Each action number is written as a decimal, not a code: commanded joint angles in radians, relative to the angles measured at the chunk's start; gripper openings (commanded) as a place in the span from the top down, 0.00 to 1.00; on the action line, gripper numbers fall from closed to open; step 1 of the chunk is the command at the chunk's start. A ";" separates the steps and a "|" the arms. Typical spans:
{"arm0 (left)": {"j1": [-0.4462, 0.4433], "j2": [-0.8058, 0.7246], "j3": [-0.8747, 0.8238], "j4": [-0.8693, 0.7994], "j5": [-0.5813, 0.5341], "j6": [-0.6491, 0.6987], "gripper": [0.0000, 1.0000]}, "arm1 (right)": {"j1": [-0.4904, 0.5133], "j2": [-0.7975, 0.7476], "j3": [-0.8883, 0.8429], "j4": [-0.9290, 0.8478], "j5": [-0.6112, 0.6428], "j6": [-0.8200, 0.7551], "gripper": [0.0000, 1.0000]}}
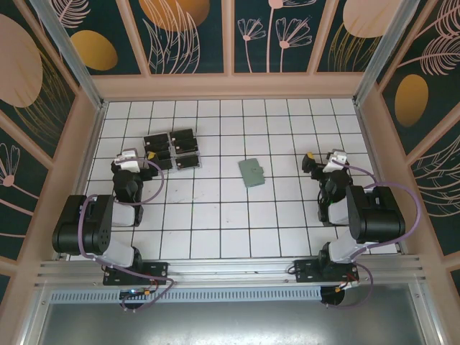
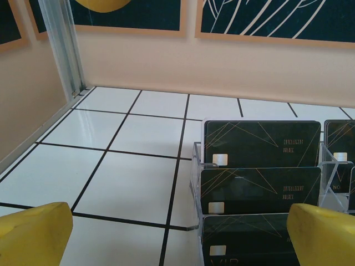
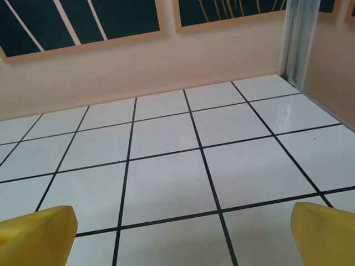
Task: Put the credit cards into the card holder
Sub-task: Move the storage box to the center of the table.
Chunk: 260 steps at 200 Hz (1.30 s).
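Several black credit cards stand in a clear slotted rack at the back left of the tiled floor. In the left wrist view the cards rise in stepped rows just ahead and to the right. The sage-green card holder lies flat near the middle, apart from both arms. My left gripper sits just left of the rack, open, with nothing between its yellow fingertips. My right gripper hovers at the right over bare tiles, open and empty, its yellow fingertips wide apart.
Pale walls with an aluminium corner post enclose the white tiled floor. Another post stands at the back right. Bare tiles stretch between the arms in front of the card holder.
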 commanded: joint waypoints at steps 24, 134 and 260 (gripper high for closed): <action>0.006 0.001 0.010 0.021 -0.001 0.005 0.01 | -0.004 -0.002 0.010 0.003 -0.023 -0.013 0.01; 0.007 0.004 0.016 0.012 -0.006 0.001 0.01 | -0.007 -0.003 0.013 -0.003 -0.029 -0.010 0.01; 0.007 -0.147 0.024 -0.139 -0.091 -0.022 0.01 | -0.003 -0.081 -0.120 0.184 0.052 0.011 0.01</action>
